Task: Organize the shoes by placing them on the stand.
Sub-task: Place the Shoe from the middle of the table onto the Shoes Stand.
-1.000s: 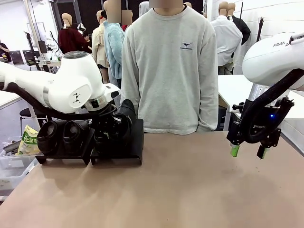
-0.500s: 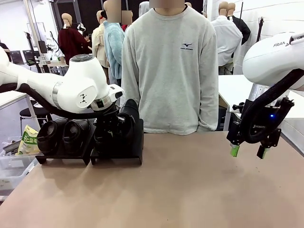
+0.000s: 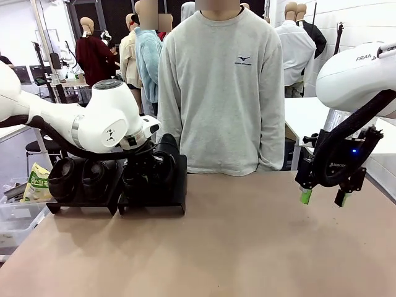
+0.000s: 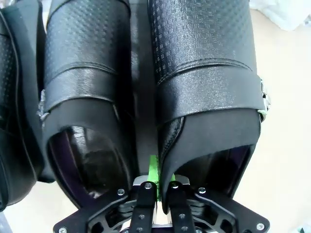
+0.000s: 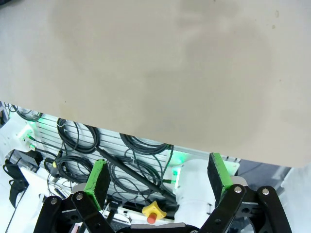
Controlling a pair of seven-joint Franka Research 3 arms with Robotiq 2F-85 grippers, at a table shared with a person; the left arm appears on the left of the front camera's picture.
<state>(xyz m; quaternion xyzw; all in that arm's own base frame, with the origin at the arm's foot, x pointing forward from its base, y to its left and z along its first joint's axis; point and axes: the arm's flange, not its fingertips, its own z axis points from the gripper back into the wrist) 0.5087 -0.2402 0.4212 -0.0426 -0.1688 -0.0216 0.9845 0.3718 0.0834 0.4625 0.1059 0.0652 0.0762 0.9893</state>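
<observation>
Left claw point(image 4: 156, 187): fingers pressed together, clamped on the inner wall of a black shoe point(image 4: 206, 87) just ahead of it. A second shoe point(image 4: 87, 97) lies just beside that one. Both sit with two more shoes point(image 3: 80, 176) on the stand point(image 3: 179, 192), under the claw. Right claw point(image 3: 323, 198): fingers apart, empty, hanging above bare surface point(image 3: 247, 247), well apart from the stand.

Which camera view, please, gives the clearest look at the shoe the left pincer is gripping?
The left wrist view: the shoe sits close up, its textured upper, strap and opening plain, the left pincer shut on its inner edge. The front view shows it small, half hidden behind the arm. The right wrist view faces bare table.
</observation>
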